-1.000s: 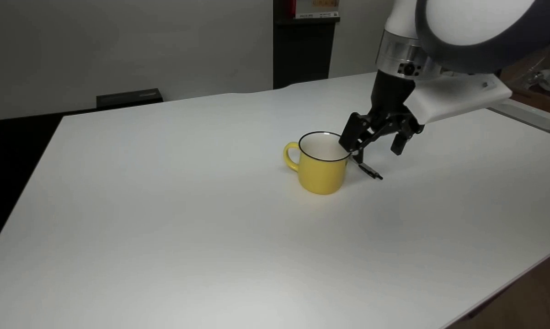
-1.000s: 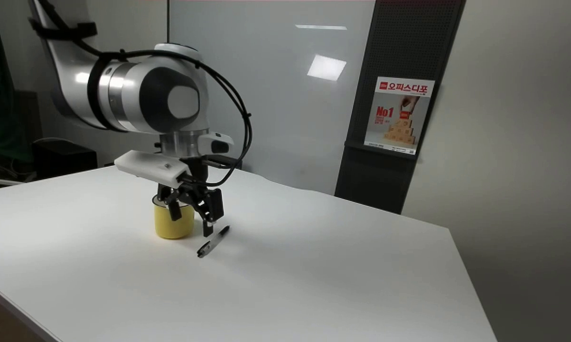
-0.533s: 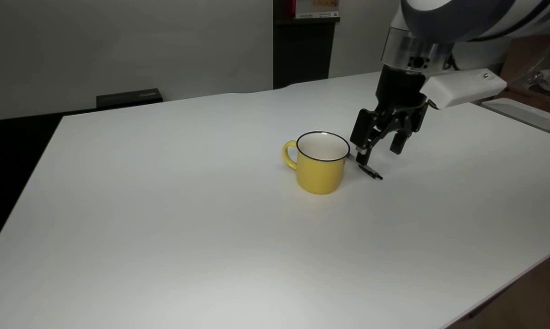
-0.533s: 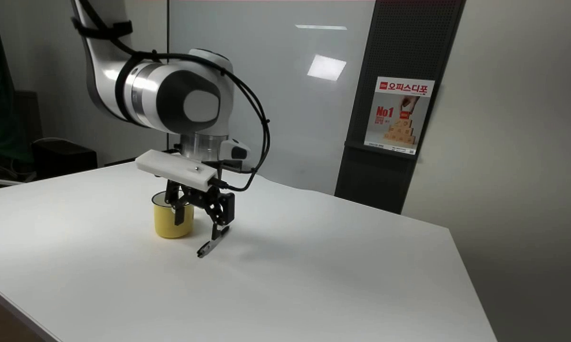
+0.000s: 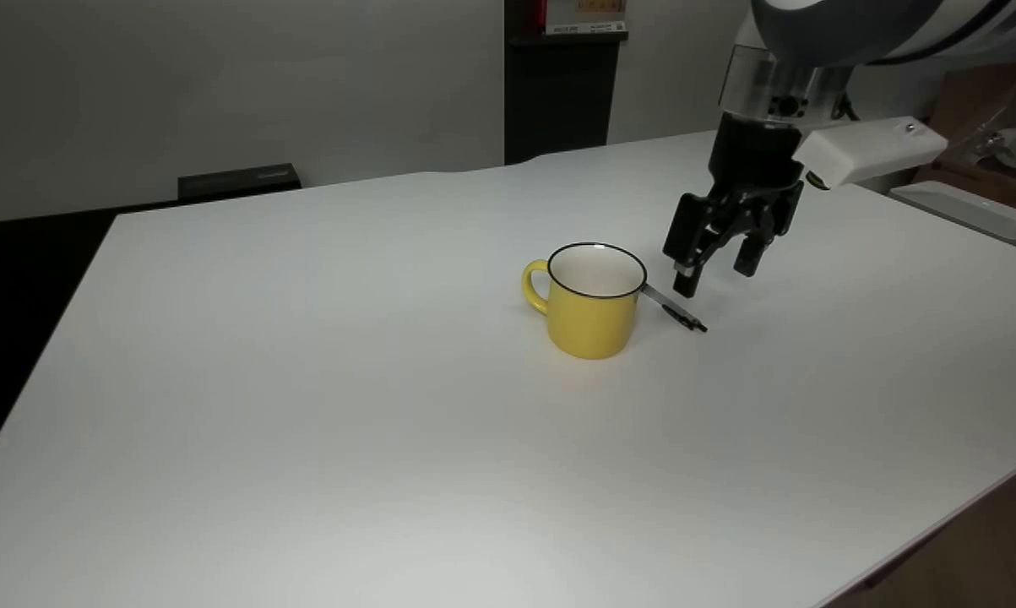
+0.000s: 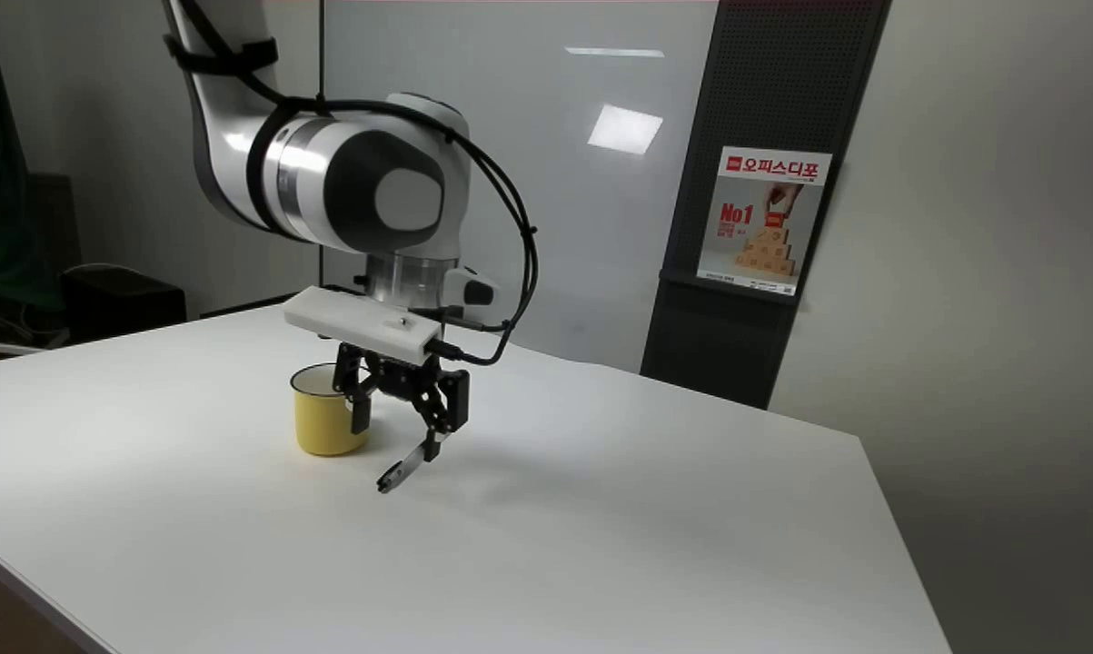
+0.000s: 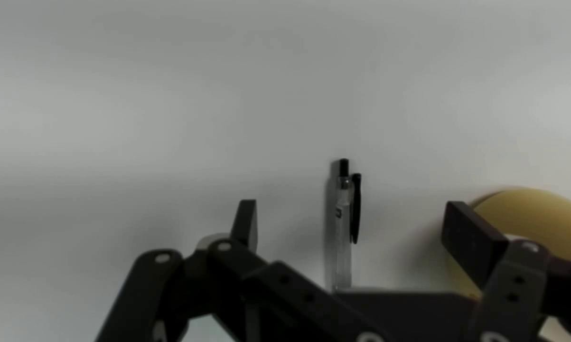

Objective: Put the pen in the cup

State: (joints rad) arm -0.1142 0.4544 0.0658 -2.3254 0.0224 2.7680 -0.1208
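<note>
The pen (image 5: 676, 311), with a clear grey barrel and black clip, lies flat on the white table beside the cup. It also shows in the wrist view (image 7: 343, 247), between the open fingers, its lower end hidden by the gripper. The yellow cup (image 5: 592, 325) stands upright with its dark rim up; it also shows in an exterior view (image 6: 323, 427) and at the right of the wrist view (image 7: 541, 216). My gripper (image 5: 719, 272) is open and empty above the pen. In an exterior view, one finger (image 6: 432, 447) covers the pen's far end.
The white table (image 5: 347, 405) spreads widely around the cup. A dark box (image 5: 239, 182) sits at its back edge. A dark panel with a poster (image 6: 764, 222) stands behind the table. Black cables (image 6: 519, 236) loop beside the arm.
My open gripper has moved away from the cup, to the right in both exterior views. The cup has shifted very slightly left. The pen has not moved.
</note>
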